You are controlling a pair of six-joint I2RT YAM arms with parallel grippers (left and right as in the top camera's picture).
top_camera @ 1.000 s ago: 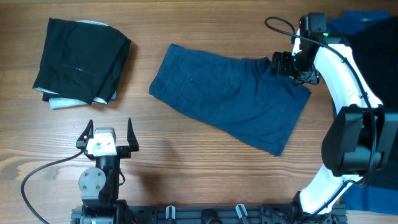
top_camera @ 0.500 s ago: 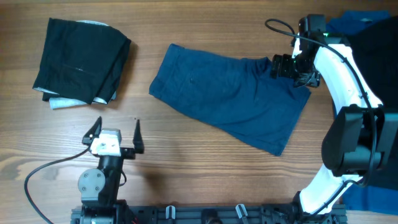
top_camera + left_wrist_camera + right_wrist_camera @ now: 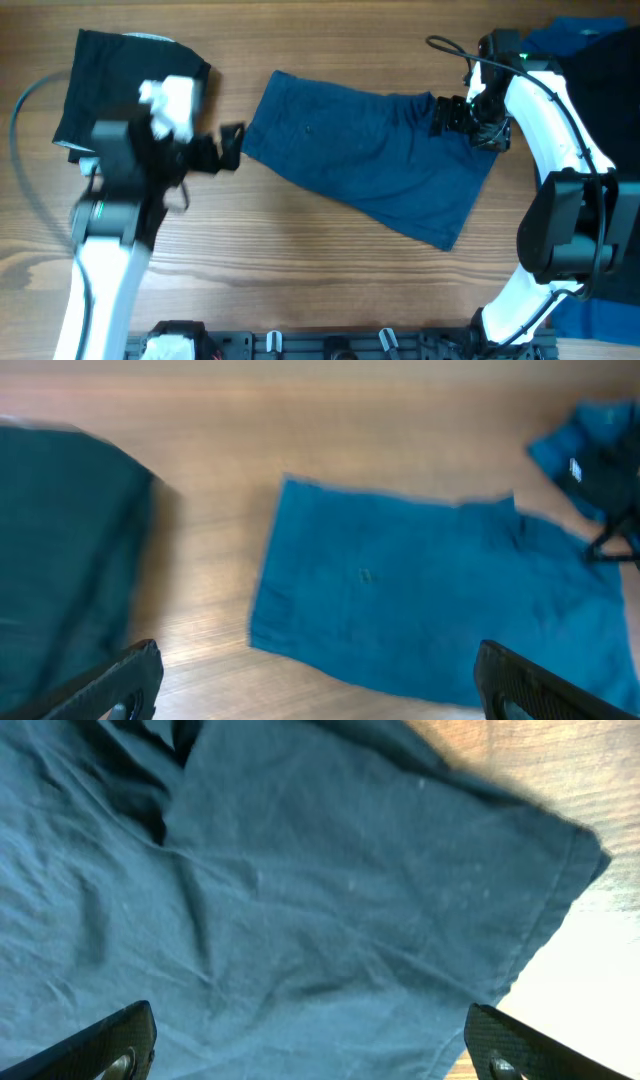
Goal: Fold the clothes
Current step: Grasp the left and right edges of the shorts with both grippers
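Note:
The navy garment (image 3: 370, 160) lies spread flat on the wooden table, a small pale button (image 3: 307, 127) on its left half. It also shows in the left wrist view (image 3: 420, 600) and fills the right wrist view (image 3: 300, 890). A folded black garment (image 3: 120, 90) lies at the far left, over something pale. A brighter blue and black heap (image 3: 590, 60) sits at the right edge. My left gripper (image 3: 232, 148) is open and empty beside the navy garment's left edge. My right gripper (image 3: 450, 115) is open just above the garment's upper right corner.
The right arm's white links (image 3: 560, 130) stretch along the right side of the table. A black cable (image 3: 450, 45) loops above the right wrist. Bare wood (image 3: 300, 270) lies in front of the navy garment.
My left arm has risen from its rest at the table's front and swung forward to the navy garment's left edge. My right gripper has shifted slightly toward the table's front over the garment's corner.

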